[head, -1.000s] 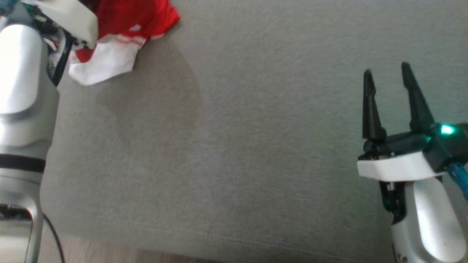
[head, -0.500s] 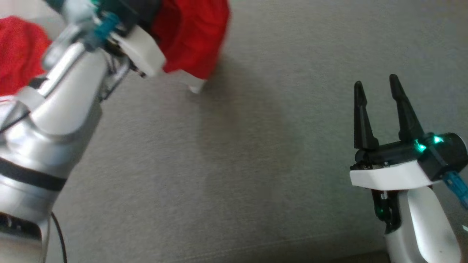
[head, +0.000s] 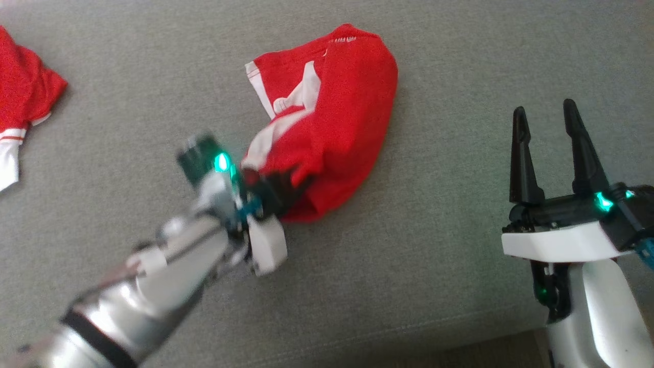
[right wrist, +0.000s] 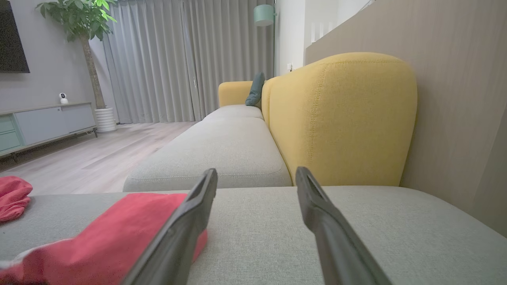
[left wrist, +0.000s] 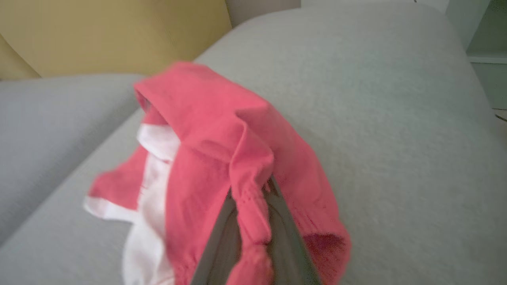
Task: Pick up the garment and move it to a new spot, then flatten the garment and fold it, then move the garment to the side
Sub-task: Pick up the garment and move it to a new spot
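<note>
I see the shirt [head: 337, 102] in a red and white heap in the middle of the grey sofa [head: 460, 61]. My left gripper [head: 278, 188] is pinched tight on its near edge. My right gripper [head: 544, 107] is off to the right, jaws wide apart, holding nothing. Another red cloth [head: 25, 97] lies far left.

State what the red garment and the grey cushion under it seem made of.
Red garment: soft matte knit, probably jersey; it bunches in limp folds, with a stitched hem. Grey cushion: matte woven upholstery, judging by its fine flecked texture and edge seam.
</note>
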